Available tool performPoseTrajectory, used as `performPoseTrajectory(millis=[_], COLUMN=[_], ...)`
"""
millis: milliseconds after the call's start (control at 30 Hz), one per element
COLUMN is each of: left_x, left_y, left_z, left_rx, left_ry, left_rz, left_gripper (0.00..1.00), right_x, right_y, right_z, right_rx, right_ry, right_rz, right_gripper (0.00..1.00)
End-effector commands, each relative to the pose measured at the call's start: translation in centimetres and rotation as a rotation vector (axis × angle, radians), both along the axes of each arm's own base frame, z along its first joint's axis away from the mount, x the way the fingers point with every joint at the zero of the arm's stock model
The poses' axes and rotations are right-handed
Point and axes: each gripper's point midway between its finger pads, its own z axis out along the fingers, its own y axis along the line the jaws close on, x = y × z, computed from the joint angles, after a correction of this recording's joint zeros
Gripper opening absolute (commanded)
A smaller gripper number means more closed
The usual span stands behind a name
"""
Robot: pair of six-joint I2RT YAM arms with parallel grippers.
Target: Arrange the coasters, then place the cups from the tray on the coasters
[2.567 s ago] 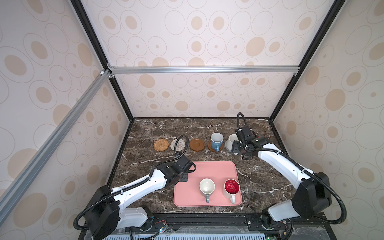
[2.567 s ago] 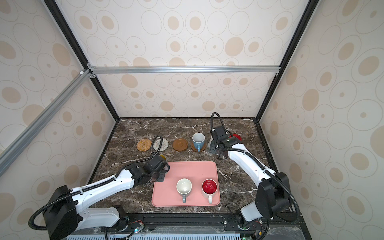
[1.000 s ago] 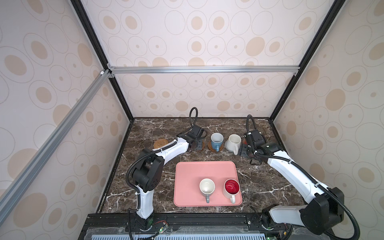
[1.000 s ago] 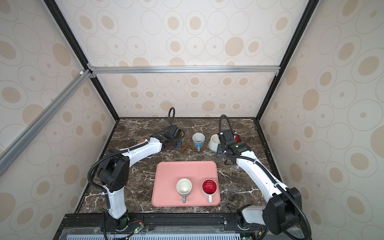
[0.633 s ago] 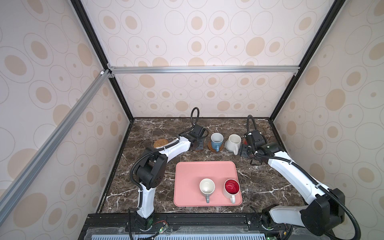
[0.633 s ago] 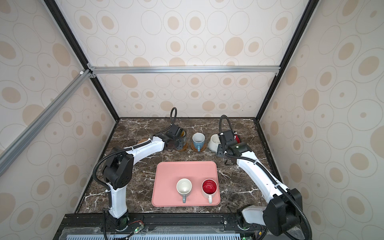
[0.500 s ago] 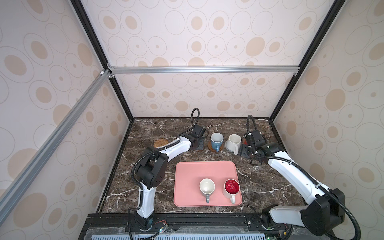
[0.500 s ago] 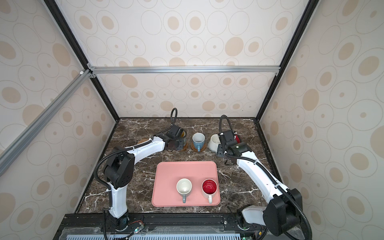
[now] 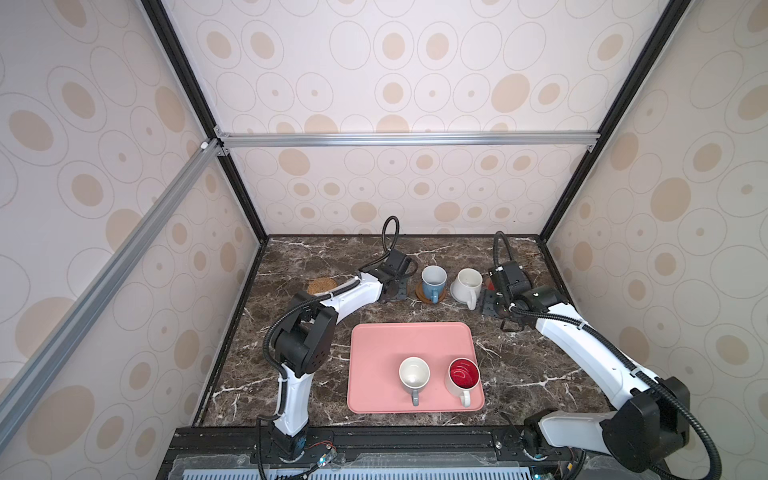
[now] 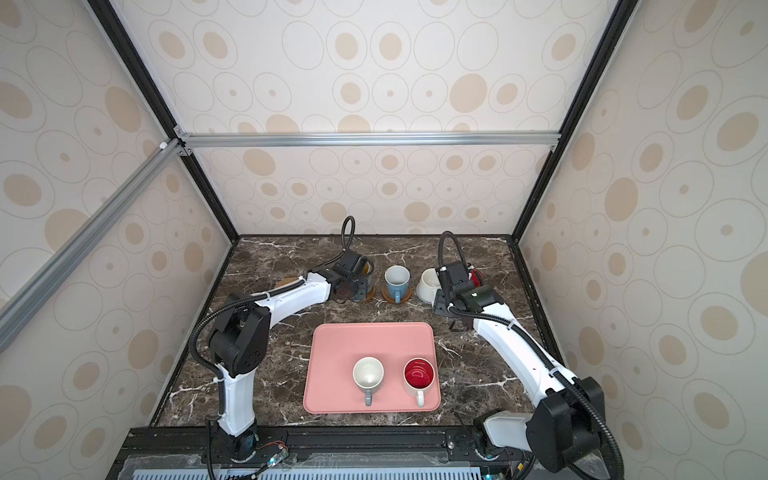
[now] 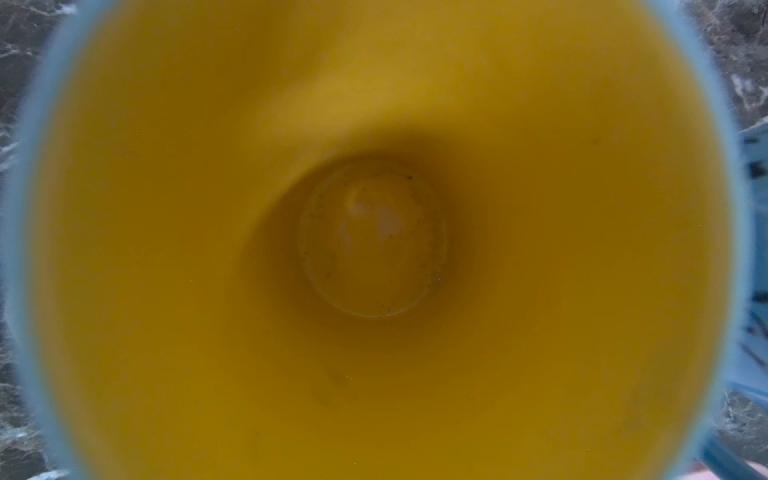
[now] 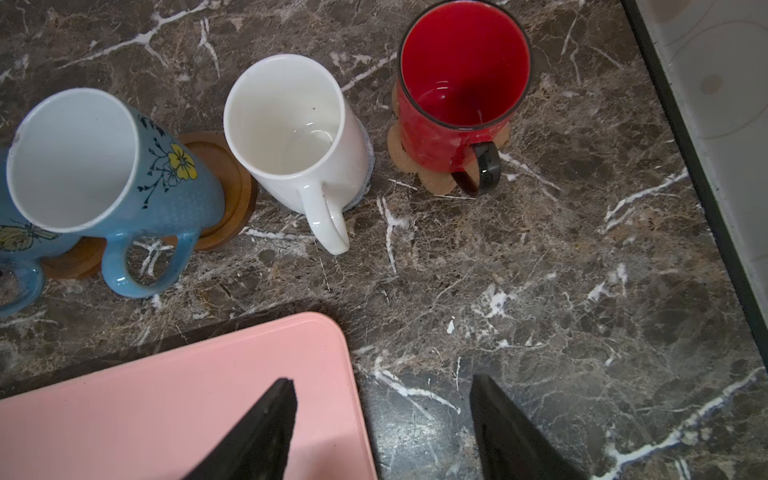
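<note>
My left gripper [image 10: 357,286] is at the back row, shut on the patterned blue cup [image 11: 374,241], whose yellow inside fills the left wrist view. That cup [image 12: 20,249] stands on a brown disc coaster [image 12: 70,257]. To its right are the light blue cup [image 9: 433,280] on a brown disc [image 9: 432,296], the white cup [image 9: 467,284] on a grey-blue coaster [image 12: 362,166], and the red cup [image 12: 457,91] on the paw coaster [image 12: 419,166]. My right gripper [image 12: 382,386] hangs open and empty over the pink tray's [image 9: 374,353] far right corner.
On the tray stand a grey cup [image 9: 414,374] with a white inside and a white cup [image 9: 463,374] with a red inside. A tan rattan coaster [image 9: 322,286] lies bare at the back left. The enclosure walls stand close behind the row and to the right.
Over the earlier frames my left arm swung from the tray's left side to the back row with the patterned cup. My right gripper drew back from the white cup. In the last second almost nothing moved.
</note>
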Motion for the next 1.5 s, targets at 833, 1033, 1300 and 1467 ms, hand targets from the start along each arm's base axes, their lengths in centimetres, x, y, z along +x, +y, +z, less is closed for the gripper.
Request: performPoseTrajectory(millis=[833,1033,1300,1467], left_x=[1.6,1.4,1.2,1.2], left_y=[-0.9,-1.0,-1.0,-1.2], left_z=[1.8,1.5,1.6,1.4], left_rx=[-0.052,-0.048,-0.037,-0.036], left_ry=[-0.068,-0.062,-0.062,-0.060], left_rz=[0.034,0.035,0.035,0.033], left_gripper=[0.15,0.15,0.16,0.17], right_x=[-0.3,-0.4,-0.4,-0.4], right_y=[-0.7,-0.7,-0.8,-0.8], right_z=[-0.6,-0.8,-0.8,-0.8], right_rx=[-0.011,-0.013,-0.011,-0.010], right_ry=[0.012,0.017,0.019,0.017], right_rz=[-0.021,-0.020,-0.021,-0.022], right_gripper=[0.70,0.70,0.70,0.70])
